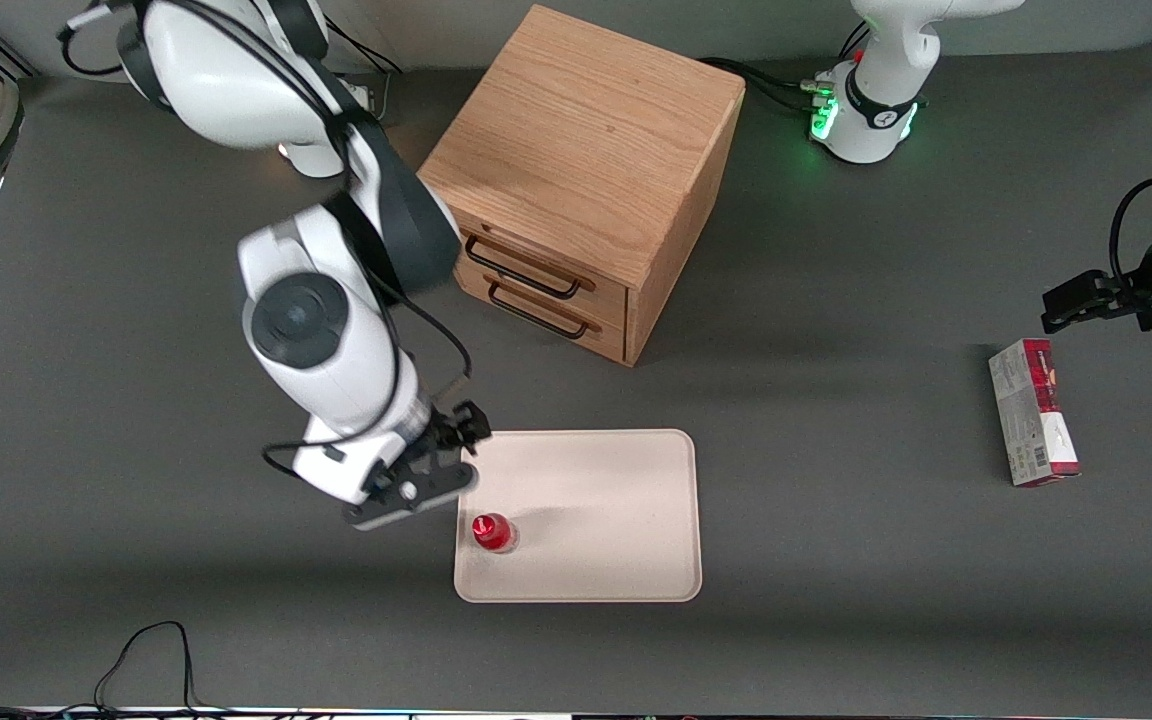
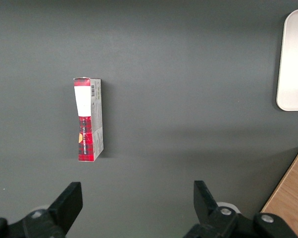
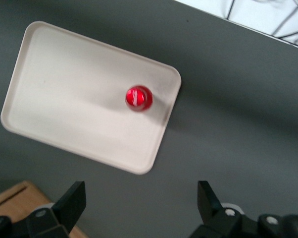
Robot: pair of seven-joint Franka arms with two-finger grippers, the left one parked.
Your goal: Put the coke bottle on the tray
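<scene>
the small slim red coke bottle with its red cap (image 1: pixel 492 531) stands upright on the flat cream-white rectangular tray with rounded corners and a low rim (image 1: pixel 616 500), near the tray's edge toward the working arm's end of the table and closer to the tray's front-camera side. in the right wrist view the bottle (image 3: pixel 138 98) is seen from straight above — a red disc with a pale mark on the cap — and nothing touches it.

the right arm's black two-finger gripper (image 1: pixel 414 488) hangs above the table just beside that same tray edge, clear of the bottle. its fingers (image 3: pixel 74 199) are spread wide apart and hold nothing; the tray (image 3: pixel 65 94) lies well below them.

a light oak wooden cabinet with two drawers and dark wire handles (image 1: pixel 586 170) sits on the dark grey table (image 1: pixel 836 620), farther from the front camera than the tray. a red-and-grey carton (image 1: pixel 1033 410) lies flat toward the parked arm's end of the table, well apart from the tray — the left wrist view shows it (image 2: pixel 88 119) lying on its side.
</scene>
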